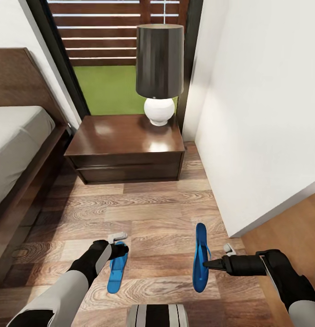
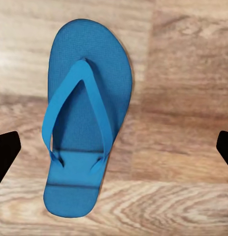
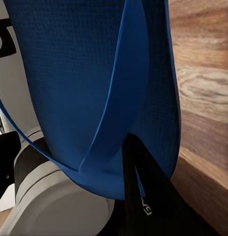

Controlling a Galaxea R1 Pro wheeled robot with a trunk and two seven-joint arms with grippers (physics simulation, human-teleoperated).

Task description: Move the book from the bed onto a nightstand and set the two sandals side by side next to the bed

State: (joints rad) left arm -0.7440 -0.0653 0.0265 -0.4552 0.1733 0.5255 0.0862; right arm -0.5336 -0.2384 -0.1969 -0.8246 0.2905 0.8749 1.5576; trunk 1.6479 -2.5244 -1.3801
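**Bedroom floor, bedside corner: one sandal down, one in your right gripper**

Brown wood-plank floor runs from your base up to the nightstand, which stands against the black-framed window with fence slats and grass behind the glass. White wall closes the right side of this narrow strip. You have the bed along the left: dark wooden frame and headboard, light-grey mattress. The nightstand top is glossy dark brown and carries a lamp with a white base and dark shade at its rear right corner; two drawer fronts face you.

Left sandal lies flat on the planks, straps up. Your left gripper hovers directly above it with the jaws spread wide; in the left wrist view the dark fingertips sit apart on either side, holding nothing.

Right sandal is turned on edge, its length pointing toward the nightstand. Your right gripper is clamped on it nearer the toe end; in the right wrist view a dark finger presses against the sole where the straps anchor.

The two sandals are roughly parallel but well apart, and well short of the nightstand.
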